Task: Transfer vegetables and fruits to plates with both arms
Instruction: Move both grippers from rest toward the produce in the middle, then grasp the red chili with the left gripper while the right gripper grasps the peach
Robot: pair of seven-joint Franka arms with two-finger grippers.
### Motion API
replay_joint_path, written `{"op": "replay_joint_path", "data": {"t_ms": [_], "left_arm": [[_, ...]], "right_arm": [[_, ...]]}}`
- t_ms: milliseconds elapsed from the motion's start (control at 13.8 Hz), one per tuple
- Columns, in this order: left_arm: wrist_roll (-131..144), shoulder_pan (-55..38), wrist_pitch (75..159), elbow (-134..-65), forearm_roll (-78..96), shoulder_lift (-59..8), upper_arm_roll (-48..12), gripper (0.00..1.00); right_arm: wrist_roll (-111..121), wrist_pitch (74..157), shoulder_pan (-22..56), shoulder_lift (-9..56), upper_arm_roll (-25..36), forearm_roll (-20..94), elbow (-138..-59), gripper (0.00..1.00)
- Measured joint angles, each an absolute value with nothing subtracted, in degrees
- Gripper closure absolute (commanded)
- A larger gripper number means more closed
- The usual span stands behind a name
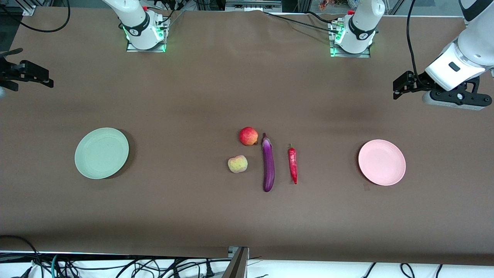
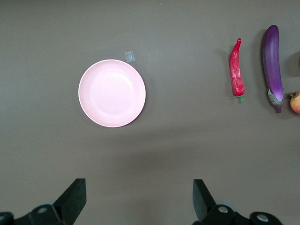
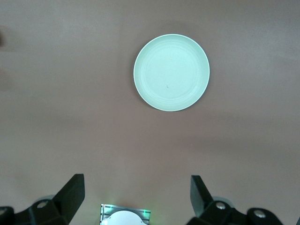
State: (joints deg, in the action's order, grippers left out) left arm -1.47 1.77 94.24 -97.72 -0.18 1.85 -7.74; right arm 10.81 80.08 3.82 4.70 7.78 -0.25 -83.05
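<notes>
1. Mid-table lie a round red pomegranate (image 1: pixel 248 136), a pale yellow-pink peach (image 1: pixel 237 164) at its 7 o'clock, a long glossy purple eggplant (image 1: pixel 268 163) and a thin red chili pepper (image 1: pixel 293 164).
2. The pale mint green plate (image 1: pixel 101 153) and pink plate (image 1: pixel 381 162) sit at either end, likely one per arm.
3. The left gripper (image 2: pixel 138 199) and right gripper (image 3: pixel 136 199) hang high over the table's ends, fingers spread, holding nothing.

White jointed arms (image 1: pixel 469 50), black joint bands, black cables, green-lit bases (image 1: pixel 146 36), black two-finger grippers (image 2: pixel 138 201).
</notes>
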Motion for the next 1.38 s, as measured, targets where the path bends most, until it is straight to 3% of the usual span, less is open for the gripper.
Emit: {"op": "replay_joint_path", "data": {"t_ms": [652, 942, 1087, 1377], "left_arm": [[-1.5, 1.8, 92.2, -97.7, -0.2, 1.0, -7.7, 0.00], [-1.5, 1.6, 81.4, -97.8, -0.2, -5.4, -8.3, 0.00], [-1.3, 0.7, 80.0, -97.8, 0.3, -9.9, -9.8, 0.00], [4.2, -3.5, 93.0, -97.8, 4.8, -21.5, -11.3, 0.00]], "right_arm": [[10.8, 80.1, 3.8, 5.1, 7.9, -0.3, -82.4, 0.00], [10.8, 81.0, 3.9, 7.6, 7.7, -0.3, -82.4, 0.00], [10.8, 81.3, 4.1, 9.4, 7.5, -0.3, -82.4, 0.00], [10.8, 82.9, 4.5, 14.1, 6.8, 1.2, -82.5, 0.00]]}}
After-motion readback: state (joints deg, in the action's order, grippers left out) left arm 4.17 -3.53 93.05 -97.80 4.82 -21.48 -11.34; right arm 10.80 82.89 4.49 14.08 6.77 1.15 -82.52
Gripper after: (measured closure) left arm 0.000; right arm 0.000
